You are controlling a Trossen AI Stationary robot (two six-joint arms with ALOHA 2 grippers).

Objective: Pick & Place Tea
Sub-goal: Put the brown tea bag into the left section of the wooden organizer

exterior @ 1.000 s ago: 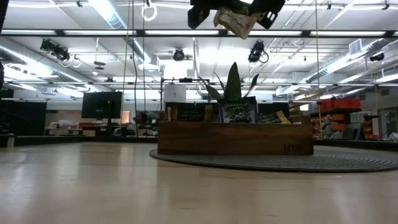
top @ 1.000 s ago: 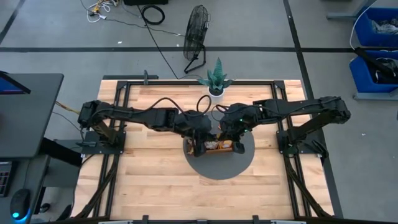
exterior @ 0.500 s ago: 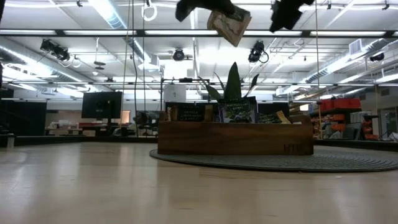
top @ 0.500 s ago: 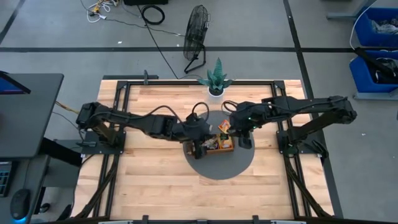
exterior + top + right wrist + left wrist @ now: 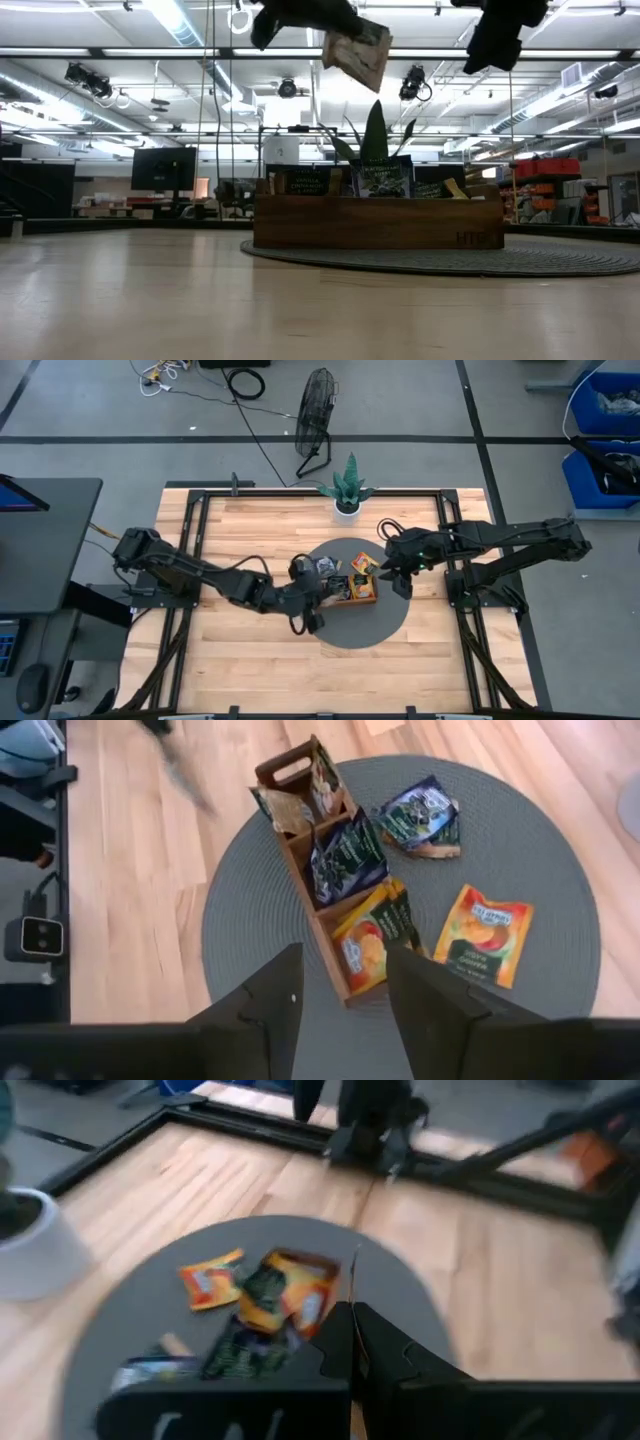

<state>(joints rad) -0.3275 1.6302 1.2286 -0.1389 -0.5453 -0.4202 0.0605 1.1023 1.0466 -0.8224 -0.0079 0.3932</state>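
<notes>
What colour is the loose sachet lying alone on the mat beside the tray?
Orange-yellow sachet, with a fruit picture; clearest in the right wrist view.

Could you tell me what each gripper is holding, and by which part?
The left gripper holds a tea sachet by its upper edge. The right gripper is open and holds nothing.

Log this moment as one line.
left tool: shut on sachet, raised | right tool: open, empty, above tray | mat: loose sachets
</notes>
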